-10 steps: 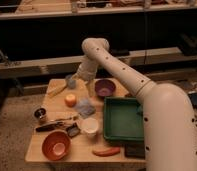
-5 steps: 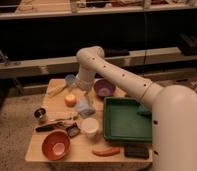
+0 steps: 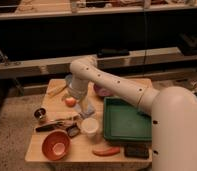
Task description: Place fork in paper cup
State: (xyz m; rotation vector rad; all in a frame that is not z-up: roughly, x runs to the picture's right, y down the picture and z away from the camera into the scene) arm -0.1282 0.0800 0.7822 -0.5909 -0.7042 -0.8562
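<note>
Dim, warm-lit room with a wooden surface (image 3: pixel 44 150) before dark shelving.
Backed by a long pale shelf (image 3: pixel 37 66) with black recesses above and below; floored in speckled grey carpet (image 3: pixel 9 125); tool (image 3: pixel 85 106) low over the surface's middle.

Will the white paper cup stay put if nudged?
Probably not: the paper cup looks small and stands upright on the table, so it is likely light and may slide or tip. The end effector hangs just behind it.

The hand (image 3: pixel 85 107) hangs just behind the paper cup (image 3: pixel 89 127) — mouth unobstructed, green tray (image 3: pixel 127 136) and orange bowl (image 3: pixel 56 145) flanking.
</note>
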